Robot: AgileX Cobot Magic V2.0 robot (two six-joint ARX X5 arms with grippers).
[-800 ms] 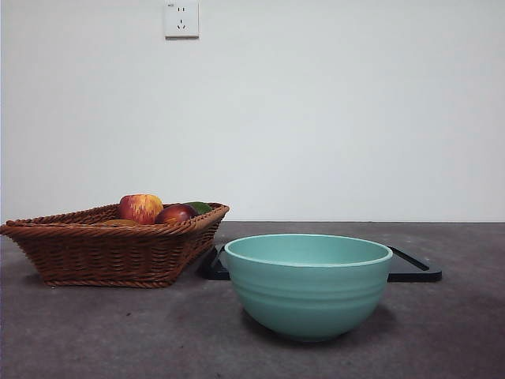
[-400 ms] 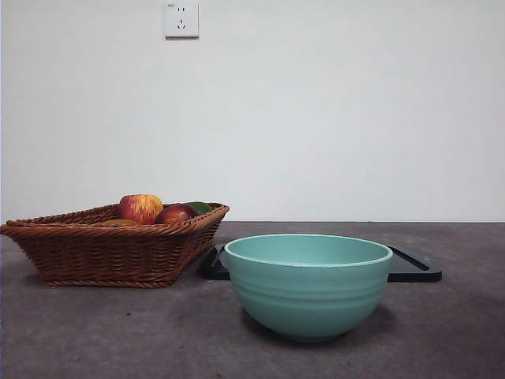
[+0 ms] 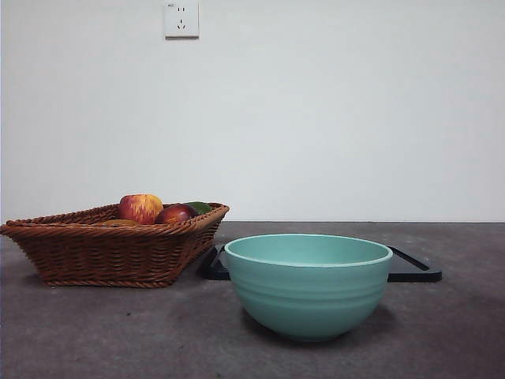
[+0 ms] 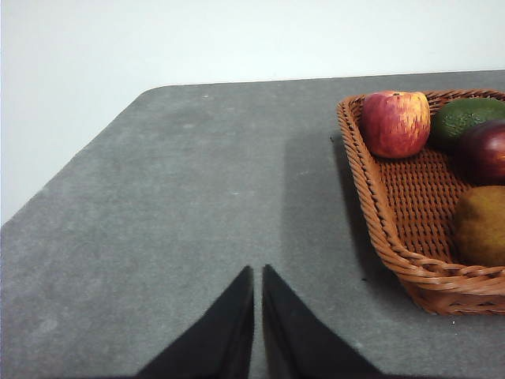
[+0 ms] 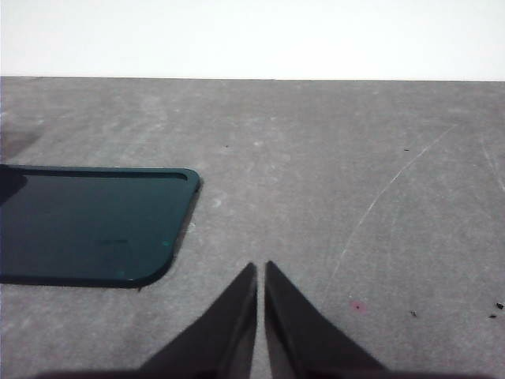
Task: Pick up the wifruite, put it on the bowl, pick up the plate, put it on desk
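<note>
**Wifruite in the basket, both jaws idle**

Wifruite (image 4: pixel 480 225) lies in the brown wicker basket (image 3: pixel 118 251), at the near end as my left wrist sees it, tan-brown and dull, just beside the dark red fruit (image 4: pixel 483 150). It is partly in sight in the front view, mostly hidden behind the basket rim.

My left gripper (image 4: pixel 257 272) hangs above bare bench (image 3: pixel 95 332), its jaws clenched tip to tip with only a hairline between them, holding nothing. The basket sits off to one side of it, apart from the tips. My right gripper (image 5: pixel 260 268) hangs over bare bench too, jaws likewise pressed together and empty, with the corner of the glossy black tray (image 5: pixel 87 225) near but not touching. Neither arm shows in the front view.

The bench is a matte grey-brown surface, slightly mottled, with faint scratches and specks under my right wrist. Behind it stands a plain white wall with one socket (image 3: pixel 181 19) high up.

Count: one basket, one teal bowl (image 3: pixel 308 286), one tray. The bowl stands in front of the tray, beside the basket and not touching it. Four fruits in the basket: one red-and-yellow apple (image 4: pixel 395 123), one dark green fruit (image 4: pixel 465 115), one dark red fruit, one wifruite.
</note>
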